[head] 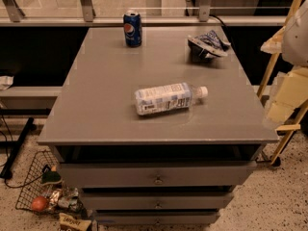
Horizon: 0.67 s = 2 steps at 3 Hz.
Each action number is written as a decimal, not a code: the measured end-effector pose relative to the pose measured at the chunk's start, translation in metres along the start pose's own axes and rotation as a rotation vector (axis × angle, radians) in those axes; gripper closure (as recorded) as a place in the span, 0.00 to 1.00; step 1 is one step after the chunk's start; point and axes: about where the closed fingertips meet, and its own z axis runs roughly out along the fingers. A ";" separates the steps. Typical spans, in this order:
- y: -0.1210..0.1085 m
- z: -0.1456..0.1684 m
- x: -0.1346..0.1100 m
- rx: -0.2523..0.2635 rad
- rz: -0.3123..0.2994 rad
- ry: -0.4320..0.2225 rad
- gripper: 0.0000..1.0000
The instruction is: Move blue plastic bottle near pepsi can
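Camera view shows the clear plastic bottle (166,98) with its pale blue-and-white label and white cap lying on its side mid-way across the grey cabinet top (96,109). It is well apart from the small blue Pepsi can (132,29), which stands upright at the far edge. The gripper is partly in view at the right edge, and it is open. The task looks unstarted. The next move calls for a reach down over the bottle's body, closing across its long axis.

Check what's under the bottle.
Only the grey tabletop; the bottle lies on its side there, cap pointing right. The strip it rests on is covered. The gripper is partly in view at the right edge.
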 end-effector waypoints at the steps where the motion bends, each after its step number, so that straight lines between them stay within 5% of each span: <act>1: 0.000 0.000 0.000 0.000 0.000 0.000 0.00; 2: -0.027 0.018 -0.056 -0.016 -0.170 -0.031 0.00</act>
